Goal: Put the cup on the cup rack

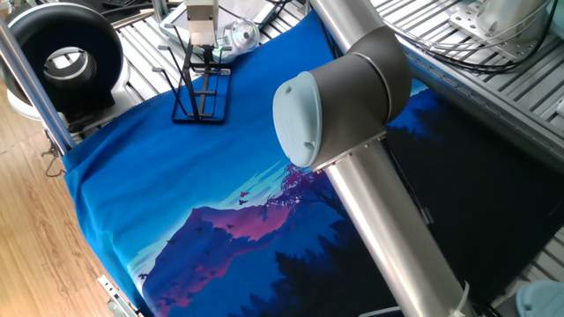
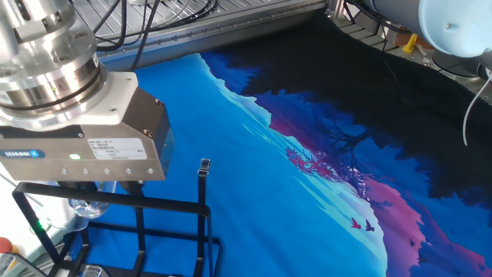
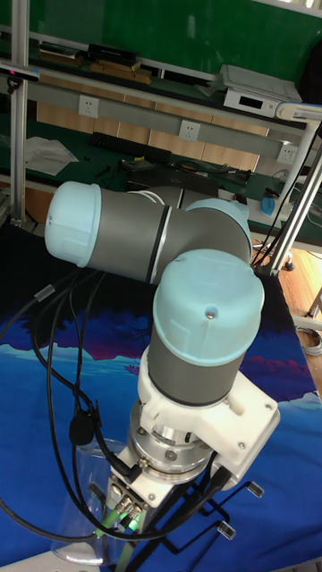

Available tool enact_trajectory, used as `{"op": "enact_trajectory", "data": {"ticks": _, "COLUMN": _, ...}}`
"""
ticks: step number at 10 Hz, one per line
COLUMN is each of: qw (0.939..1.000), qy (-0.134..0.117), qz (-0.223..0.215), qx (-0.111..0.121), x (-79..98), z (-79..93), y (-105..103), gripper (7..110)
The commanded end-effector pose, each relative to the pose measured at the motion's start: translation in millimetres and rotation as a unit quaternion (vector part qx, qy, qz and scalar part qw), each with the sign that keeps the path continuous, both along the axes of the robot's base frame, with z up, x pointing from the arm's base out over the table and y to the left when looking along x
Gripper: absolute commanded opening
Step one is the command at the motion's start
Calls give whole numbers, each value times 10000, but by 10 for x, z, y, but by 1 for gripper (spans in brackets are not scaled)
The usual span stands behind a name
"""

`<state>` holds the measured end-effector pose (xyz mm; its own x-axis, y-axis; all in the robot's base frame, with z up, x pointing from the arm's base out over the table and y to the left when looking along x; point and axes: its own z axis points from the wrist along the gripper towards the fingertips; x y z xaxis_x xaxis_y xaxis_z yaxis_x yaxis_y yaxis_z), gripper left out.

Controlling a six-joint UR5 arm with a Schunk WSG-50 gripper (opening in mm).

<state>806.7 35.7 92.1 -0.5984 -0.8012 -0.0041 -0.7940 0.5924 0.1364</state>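
Blue and black landscape-printed cloth (image 1: 176,194) covers your table, with slatted metal framing around it and a black ring-shaped unit (image 1: 62,62) off at ten o'clock in one fixed view. Look toward eleven o'clock in that same view and you find the cup rack (image 1: 198,88), its black wire base on the cloth and its prongs standing upright, with the gripper (image 1: 201,40) directly above it.

In the other fixed view the gripper's silver body fills the upper left, and the cup (image 2: 86,206) shows as a clear rounded shape just beneath it at seven o'clock, behind the rack's top wire. You cannot make out the fingertips in any view, so whether they are pinching the cup or have let it go cannot be told; the glass is faint and partly hidden. The tall fixed view shows only a pale see-through outline at lower left, below the wrist.

For this step, your job is to open the gripper. Clear glass with a thick base will likely slip or swing if it catches wire off-centre. Keep the gripper body away from the neighbouring prong (image 2: 204,200) at five o'clock.
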Motion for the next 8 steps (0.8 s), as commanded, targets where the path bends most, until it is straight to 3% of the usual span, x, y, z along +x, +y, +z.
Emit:
{"op": "enact_trajectory", "data": {"ticks": 1, "qw": 9998, "qy": 30, "qz": 73, "qx": 157, "x": -26, "z": 39, "y": 137, "gripper": 66}}
{"op": "enact_trajectory", "data": {"ticks": 5, "qw": 10000, "qy": 26, "qz": 49, "qx": 32, "x": -15, "z": 61, "y": 130, "gripper": 66}}
{"op": "enact_trajectory", "data": {"ticks": 7, "qw": 9997, "qy": 80, "qz": 67, "qx": -227, "x": -47, "z": 135, "y": 33, "gripper": 66}}
{"op": "enact_trajectory", "data": {"ticks": 8, "qw": 9990, "qy": 159, "qz": 31, "qx": -407, "x": -96, "z": 210, "y": -37, "gripper": 88}}
